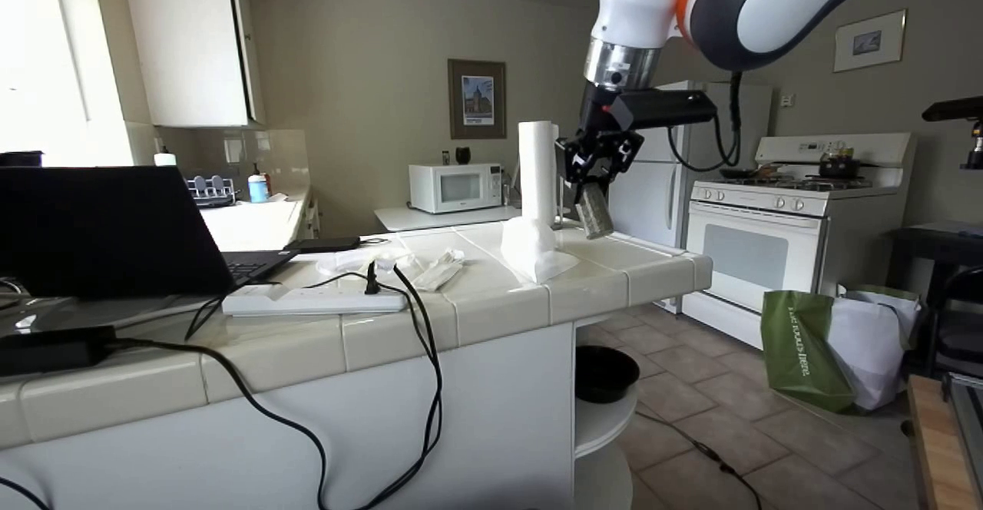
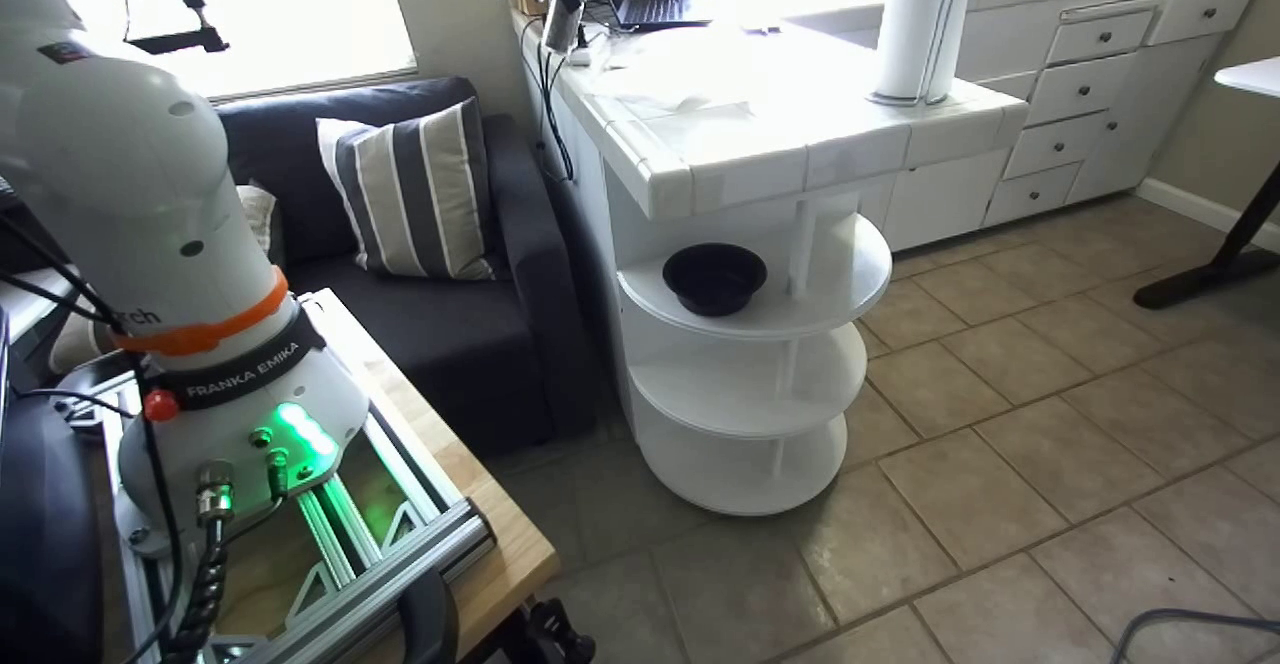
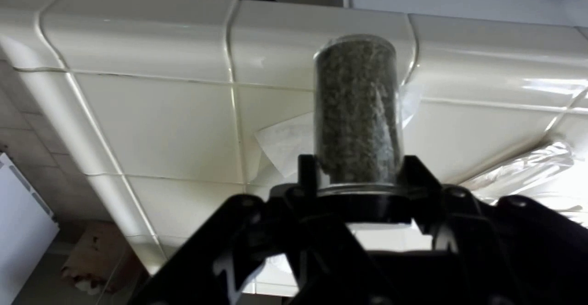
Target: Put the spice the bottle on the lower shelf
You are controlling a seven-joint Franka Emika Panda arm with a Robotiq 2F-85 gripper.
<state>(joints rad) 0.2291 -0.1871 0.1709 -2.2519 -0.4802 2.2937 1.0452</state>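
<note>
Gripper (image 3: 360, 176) is holding the spice bottle (image 3: 358, 112) between its fingertips (image 3: 307, 171), dark cap (image 3: 363, 209) tucked in at the palm side and the greyish body (image 1: 594, 214) sticking out past them, tilting downward in an exterior view. As for the fingers (image 3: 419, 176), they're pinching both sides, spread just enough to fit around it. Tiled countertop (image 3: 156, 130) is showing behind it in the wrist view, but can't tell if it's directly over that.
</note>
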